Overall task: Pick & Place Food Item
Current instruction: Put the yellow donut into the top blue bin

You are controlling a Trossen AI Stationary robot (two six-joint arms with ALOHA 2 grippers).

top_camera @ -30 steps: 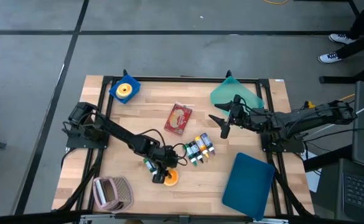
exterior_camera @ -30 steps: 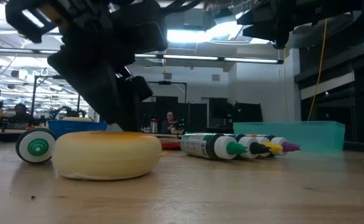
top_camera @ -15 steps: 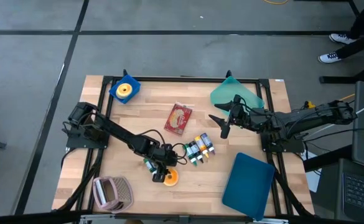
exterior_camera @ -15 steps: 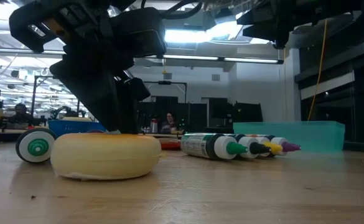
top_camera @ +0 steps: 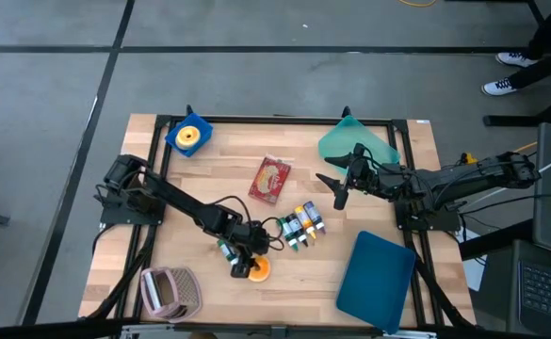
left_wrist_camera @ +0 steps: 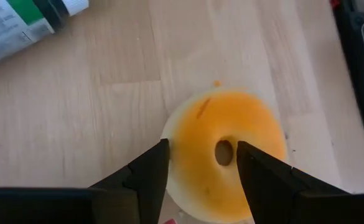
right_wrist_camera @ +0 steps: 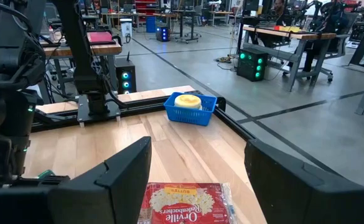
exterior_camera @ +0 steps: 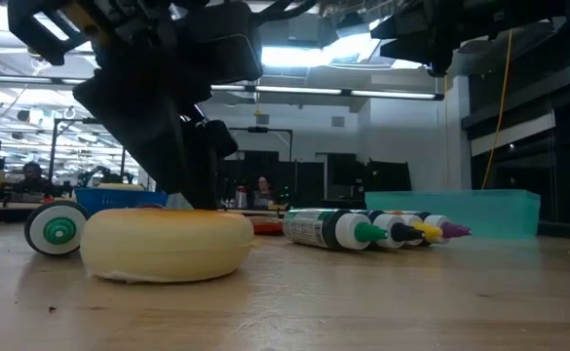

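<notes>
While right claw (top_camera: 339, 195) waits wide open, empty, well apart, left claw (left_wrist_camera: 199, 168) hangs directly over donut (left_wrist_camera: 225, 152) lying flat on surface (top_camera: 209, 169), fingers spread, straddling one side, nothing gripped.

A pale yellow doughnut (left_wrist_camera: 222, 155) topped with orange is seen on light wood (top_camera: 350, 292). A blue basket (top_camera: 188, 135), a teal mat (top_camera: 377, 281) and a red-and-yellow popcorn packet (top_camera: 269, 179) are shown.
</notes>
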